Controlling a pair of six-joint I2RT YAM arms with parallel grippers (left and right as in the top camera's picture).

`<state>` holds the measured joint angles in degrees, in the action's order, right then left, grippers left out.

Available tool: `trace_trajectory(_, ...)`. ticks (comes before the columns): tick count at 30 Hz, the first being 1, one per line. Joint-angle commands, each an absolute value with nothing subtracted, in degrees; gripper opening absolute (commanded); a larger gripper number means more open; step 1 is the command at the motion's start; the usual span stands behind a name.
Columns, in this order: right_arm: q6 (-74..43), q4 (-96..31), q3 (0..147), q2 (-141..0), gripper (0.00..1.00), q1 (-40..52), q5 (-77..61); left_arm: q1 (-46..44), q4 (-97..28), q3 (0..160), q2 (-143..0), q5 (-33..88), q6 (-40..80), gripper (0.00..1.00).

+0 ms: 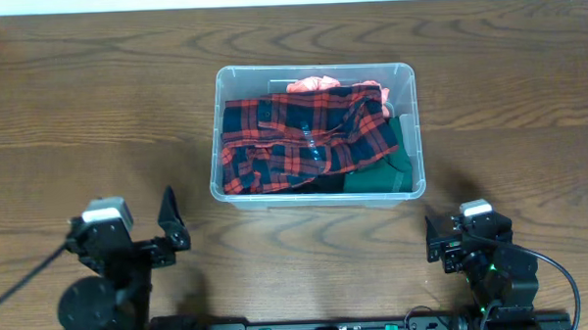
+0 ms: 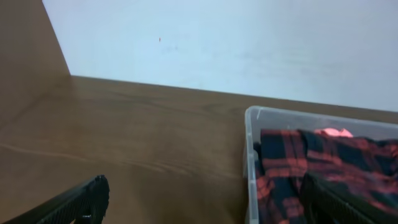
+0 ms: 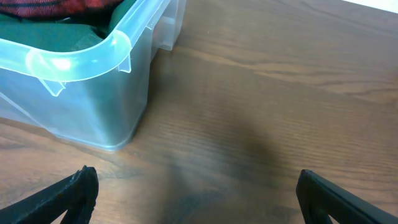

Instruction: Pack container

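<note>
The clear plastic container [image 1: 411, 131] stands in the middle of the table. It holds a red and black plaid shirt [image 1: 303, 135], a dark green cloth [image 1: 387, 167] and a bit of coral pink cloth [image 1: 313, 84]. My left gripper [image 1: 171, 223] is open and empty near the front left, away from the container. My right gripper [image 1: 444, 250] is open and empty near the front right. The left wrist view shows the container's left wall [image 2: 250, 162] and the plaid shirt [image 2: 323, 162]. The right wrist view shows a container corner [image 3: 93, 68] with green cloth [image 3: 56, 31] inside.
The brown wooden table [image 1: 96, 113] runs out on all sides of the container. A pale wall [image 2: 217, 43] stands behind the far edge. Black arm bases and a rail [image 1: 329, 328] sit at the front edge.
</note>
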<state>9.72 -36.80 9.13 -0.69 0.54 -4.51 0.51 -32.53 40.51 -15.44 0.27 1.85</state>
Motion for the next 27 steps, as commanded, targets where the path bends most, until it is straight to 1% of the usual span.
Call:
trace_trajectory(1, 10.17, -36.84, 8.91, -0.32, 0.99, -0.03, -4.93, 0.40, -30.68, 35.35, -10.11, 1.08, 2.22, 0.98)
trace_trajectory(11, 10.17, -36.84, 8.91, -0.32, 0.99, -0.03, -4.91, 0.40, -28.86, 24.71, -0.12, 1.10, 3.36, 0.98)
trace_trajectory(18, 10.17, -36.84, 8.91, -0.32, 0.99, -0.03, -4.91, -0.67, -26.89, 19.07, -0.12, 1.32, 4.80, 0.98)
trace_trajectory(27, 10.17, -36.84, 8.91, -0.32, 0.99, -0.03, -4.91, -2.55, -20.80, 11.25, -0.12, 1.37, 5.04, 0.98)
